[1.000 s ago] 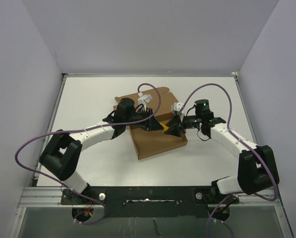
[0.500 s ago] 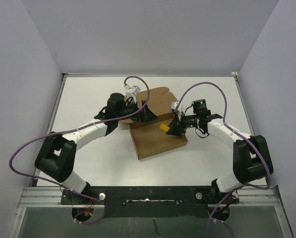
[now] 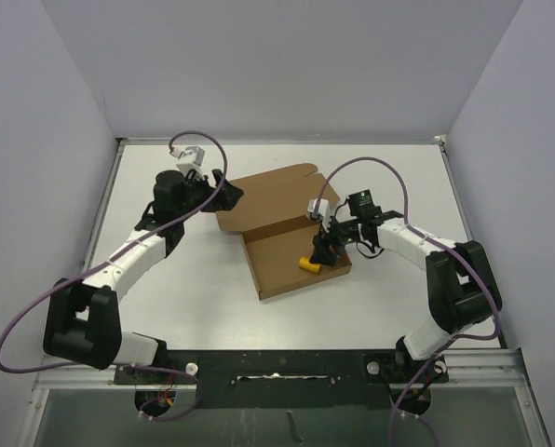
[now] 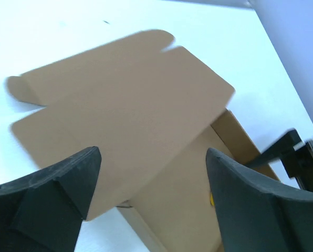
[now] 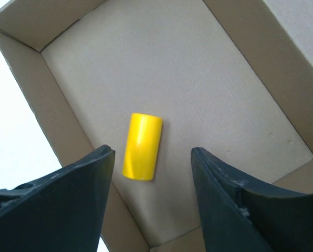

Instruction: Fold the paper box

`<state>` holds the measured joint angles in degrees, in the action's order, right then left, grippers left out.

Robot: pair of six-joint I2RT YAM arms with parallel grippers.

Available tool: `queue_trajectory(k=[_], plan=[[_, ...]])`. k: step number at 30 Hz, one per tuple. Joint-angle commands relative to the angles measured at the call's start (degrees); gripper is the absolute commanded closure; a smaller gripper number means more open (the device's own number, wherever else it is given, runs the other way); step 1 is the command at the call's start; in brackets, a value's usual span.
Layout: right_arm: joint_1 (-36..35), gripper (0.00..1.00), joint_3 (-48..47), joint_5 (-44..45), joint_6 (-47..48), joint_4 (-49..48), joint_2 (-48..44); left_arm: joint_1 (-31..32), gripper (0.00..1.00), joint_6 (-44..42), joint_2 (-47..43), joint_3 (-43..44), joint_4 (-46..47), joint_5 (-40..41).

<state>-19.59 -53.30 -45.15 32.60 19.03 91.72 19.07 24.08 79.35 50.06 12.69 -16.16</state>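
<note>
Both apart & empty: L tool (image 4: pixel 152 157), R tool (image 5: pixel 152 153); paper box (image 3: pixel 282 265) brown, lid open

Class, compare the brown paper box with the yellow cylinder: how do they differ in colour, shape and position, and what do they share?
Colour: the paper box is plain brown cardboard; the yellow cylinder is bright yellow.
Shape: the box is a large shallow open tray with its lid laid back; the cylinder is small and round.
Position: the box sits on the table; the cylinder lies on its side inside the box.
Both lie unheld.
</note>
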Motion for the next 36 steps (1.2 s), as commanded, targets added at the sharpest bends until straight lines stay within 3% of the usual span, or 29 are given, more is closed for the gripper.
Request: queue_trajectory(k=[1,6,11,18,26,33,36], plan=[[0.23,0.38,-2.6,-0.45,0.54,0.23,-1.72,-6.32,0.24,4.76,0.92,0.88,2.01,-0.87],[3.14,0.36,-2.52,-5.11,-0.17,0.88,-3.53,-11.0,0.51,9.08,3.77,0.95,1.29,-0.4],[6.43,0.36,-2.25,-8.11,-1.27,1.0,-4.88,-13.07,0.5,14.04,8.77,3.28,-3.72,1.27],[7.75,0.36,-2.12,-8.99,-1.47,1.1,-5.43,-13.11,0.47,20.58,19.14,14.85,-25.16,7.9],[7.73,0.36,-2.16,-9.47,-1.42,1.19,-5.32,-13.14,0.52,24.18,27.41,15.5,-18.21,-3.24],[7.7,0.36,-2.07,-9.86,-1.33,1.32,-5.5,-14.1,0.79,23.78,29.45,14.96,-13.23,-6.49],[7.87,0.35,-2.14,-10.03,-1.42,1.36,-5.54,-14.46,0.98,23.49,30.17,14.39,-10.14,-9.11]])
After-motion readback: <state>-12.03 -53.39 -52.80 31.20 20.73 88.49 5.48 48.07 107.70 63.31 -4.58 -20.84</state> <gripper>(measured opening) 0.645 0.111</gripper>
